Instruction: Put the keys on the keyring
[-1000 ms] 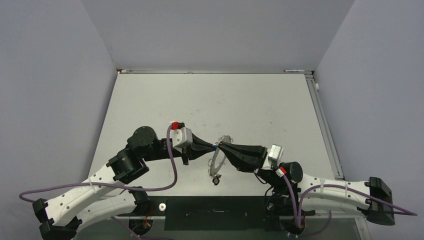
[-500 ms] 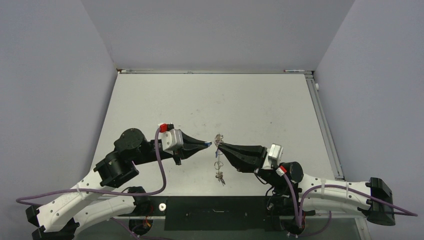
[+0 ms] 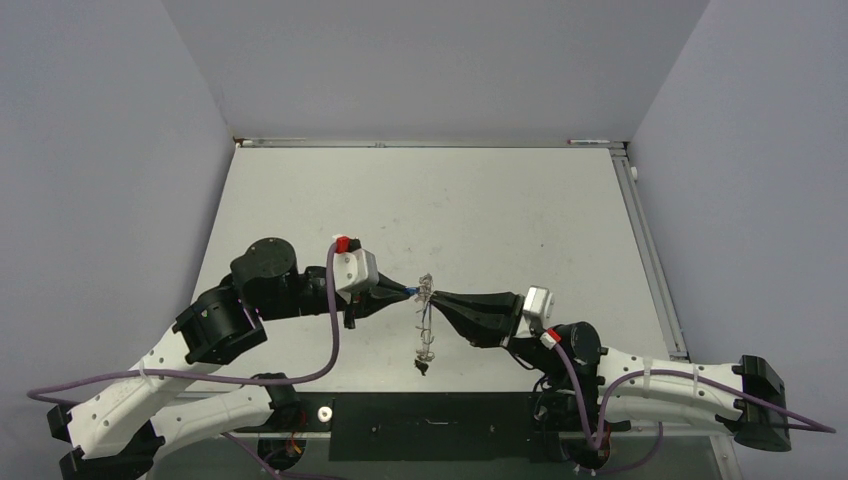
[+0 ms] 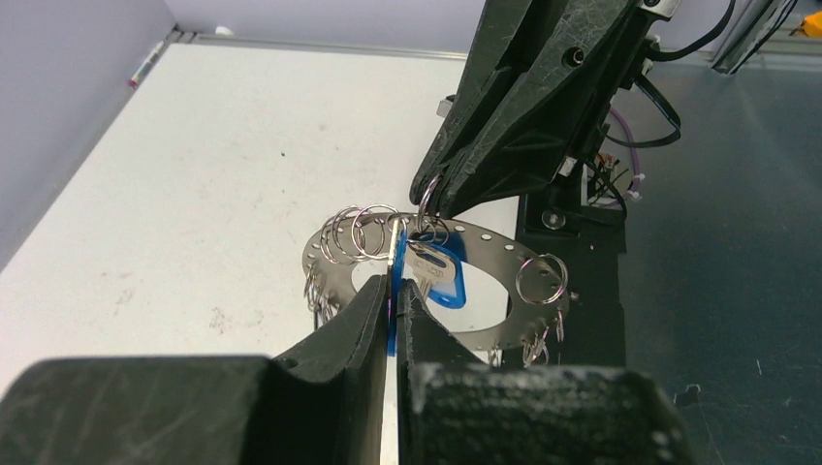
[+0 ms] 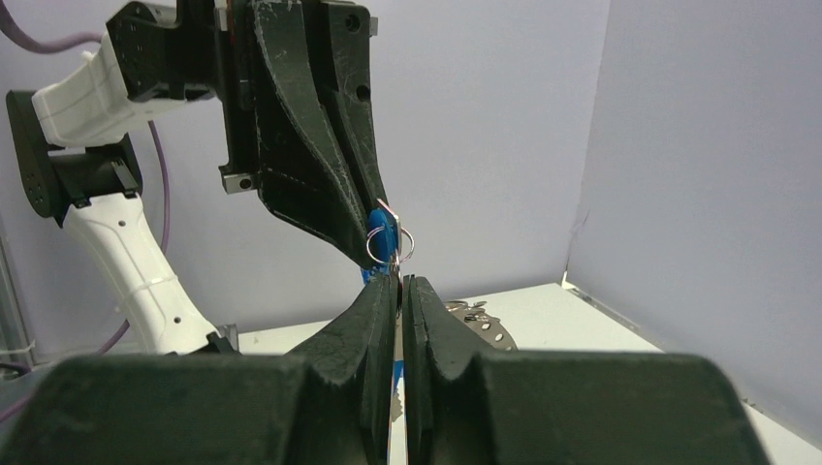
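The keyring is a flat silvery hoop with holes and several small split rings. It hangs in the air between the two grippers, edge-on in the top view. My left gripper is shut on a blue-headed key, seen edge-on between its fingers, right at the hoop. A second blue-headed key lies against the hoop. My right gripper is shut on a small split ring at the hoop's upper edge, and its tips come down among the split rings. In the right wrist view the left gripper holds the blue key beside a small split ring, just above the right gripper.
A black mat runs along the near table edge, with a small white round part on it. Grey walls enclose the white table on three sides. A metal rail lines its right edge.
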